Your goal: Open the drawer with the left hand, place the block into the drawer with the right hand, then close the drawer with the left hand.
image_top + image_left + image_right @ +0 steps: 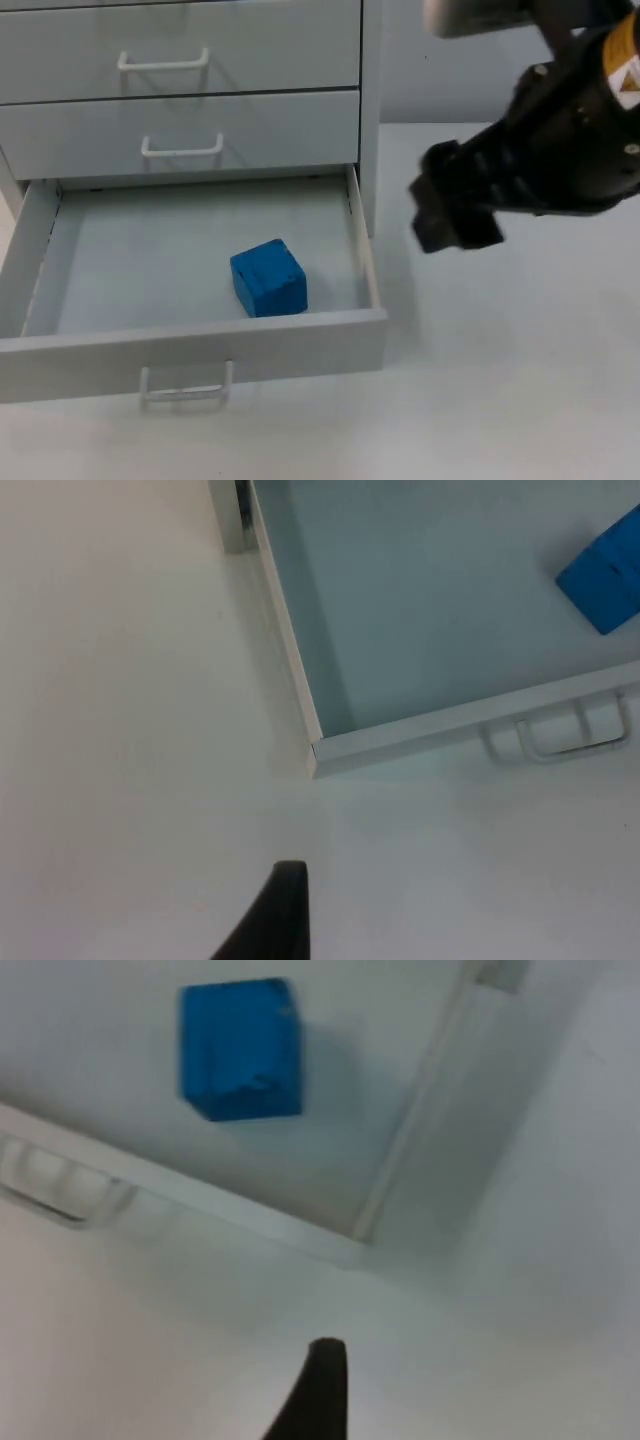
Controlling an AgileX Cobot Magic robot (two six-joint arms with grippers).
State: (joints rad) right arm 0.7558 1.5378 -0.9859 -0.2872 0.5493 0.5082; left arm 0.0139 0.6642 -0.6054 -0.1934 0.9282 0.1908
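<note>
The bottom drawer [200, 345] of a white cabinet is pulled out. A blue block [268, 278] lies on its floor, near the front wall and right of the middle, with nothing touching it. My right gripper [455, 215] hangs above the table just right of the drawer's right side wall, holding nothing. The right wrist view looks down at the block [240, 1048] and the drawer's front corner [355, 1232]. My left gripper [280, 915] waits over bare table off the drawer's front left corner [315, 752], with the block [605, 570] far across the drawer.
Two upper drawers [180, 60] [180, 135] of the cabinet are closed. The open drawer's handle [185, 385] juts toward the table's front edge. White table top [500, 380] spreads to the right of the cabinet, and the grey partition wall [430, 90] stands behind.
</note>
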